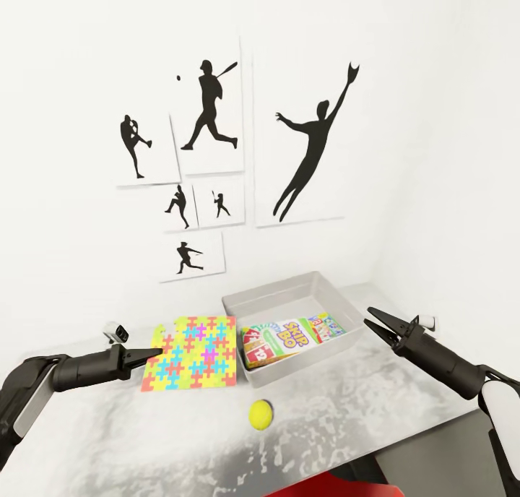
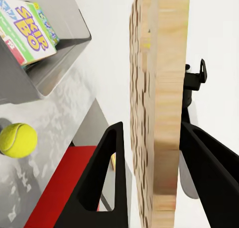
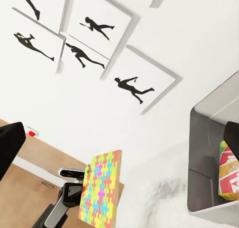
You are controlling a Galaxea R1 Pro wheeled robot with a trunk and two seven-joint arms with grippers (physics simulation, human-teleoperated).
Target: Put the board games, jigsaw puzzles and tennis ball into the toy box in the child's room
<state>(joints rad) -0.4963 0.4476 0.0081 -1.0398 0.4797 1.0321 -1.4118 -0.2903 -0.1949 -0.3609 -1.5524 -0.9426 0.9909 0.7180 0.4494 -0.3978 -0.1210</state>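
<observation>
Left fingers grasping multicoloured jigsaw puzzle — wooden edge, right fingers released

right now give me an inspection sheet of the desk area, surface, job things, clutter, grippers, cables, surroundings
surface: pale mottled table, toys spread over its far half.
job's things: toy box at the back holds a green Skip-Bo board game and another colourful box beside it; jigsaw puzzle held off the table; tennis ball loose in front of the box.
clutter: nothing seen.
grippers: left gripper has its fingers on both faces of the puzzle, whose wooden edge shows in the left wrist view; right gripper open, empty, beside the box.
cables: nothing seen.
surroundings: white wall with black sports-silhouette wall pictures; something red at the table's near edge.
</observation>
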